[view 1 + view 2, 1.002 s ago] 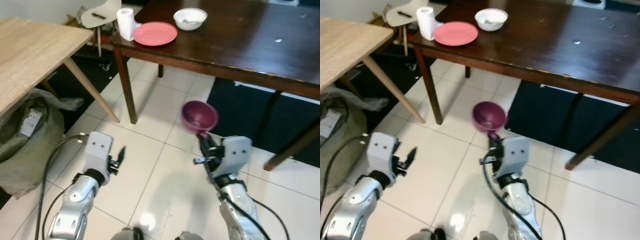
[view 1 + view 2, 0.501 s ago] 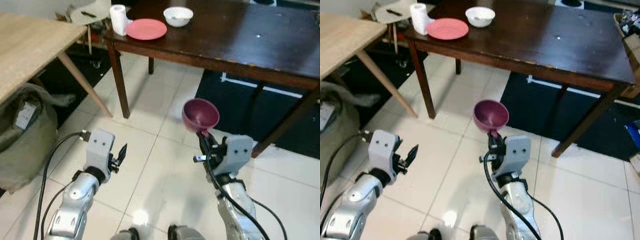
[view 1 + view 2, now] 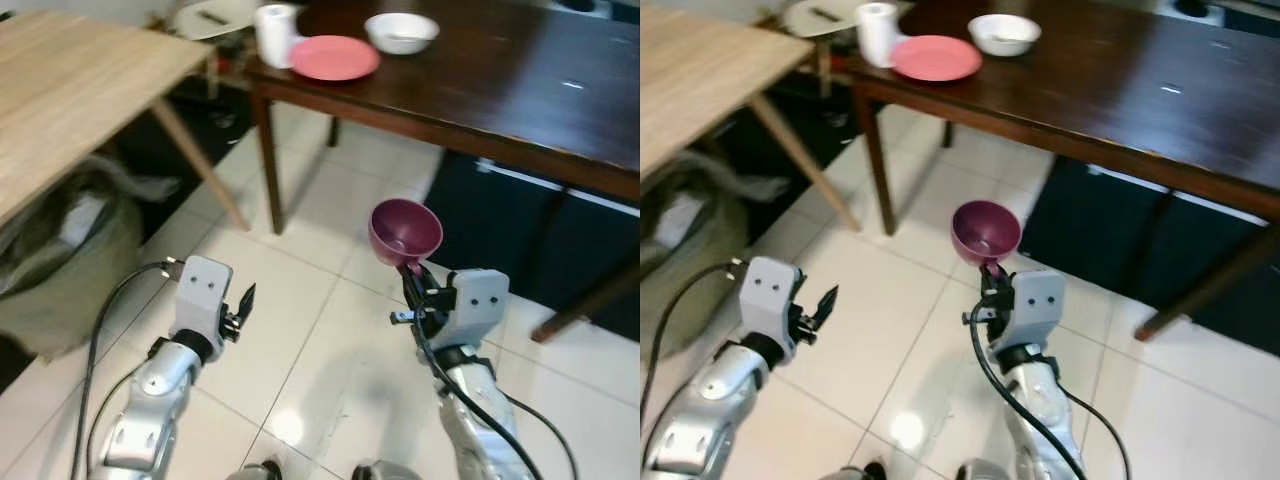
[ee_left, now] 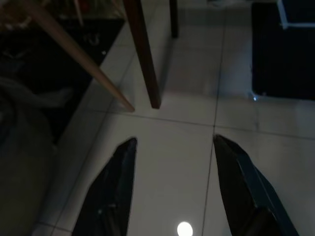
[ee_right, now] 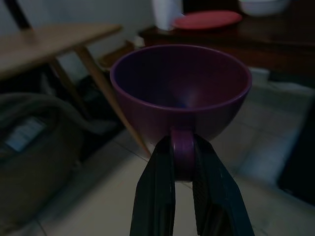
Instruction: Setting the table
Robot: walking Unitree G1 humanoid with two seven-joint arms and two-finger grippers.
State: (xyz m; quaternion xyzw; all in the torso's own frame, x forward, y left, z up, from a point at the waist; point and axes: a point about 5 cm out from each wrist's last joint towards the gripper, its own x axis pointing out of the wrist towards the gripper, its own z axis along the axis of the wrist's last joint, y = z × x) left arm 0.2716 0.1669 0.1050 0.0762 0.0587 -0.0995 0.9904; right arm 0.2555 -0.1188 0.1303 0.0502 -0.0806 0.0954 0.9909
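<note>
- Right now the right gripper (image 5: 183, 162) is clamped on the handle of a purple cup (image 3: 405, 231), both black fingers pressed against the handle's sides.
- The cup is held upright in the air, mouth up, above the white tiled floor (image 3: 300, 300), near the robot and short of the dark wooden table (image 3: 520, 90).
- On the near left corner of that table lies a pink plate (image 3: 334, 57), with a white bowl (image 3: 401, 32) just to its right and a white paper roll (image 3: 273, 21) standing just to its left.
- The left gripper (image 4: 172, 172) hangs low on the left over the floor, its two fingers spread well apart and holding nothing.
- Through that wrist camera a dark table leg (image 4: 142, 54) and a slanted pale leg (image 4: 74, 54) stand on the tiles beyond the fingers.
- On the left a light wooden table (image 3: 70, 90) reaches into the scene, and a grey-green sack (image 3: 60, 270) slumps on the floor beneath it.
- At the far left, behind the paper roll, part of a white chair (image 3: 215, 15) shows.
</note>
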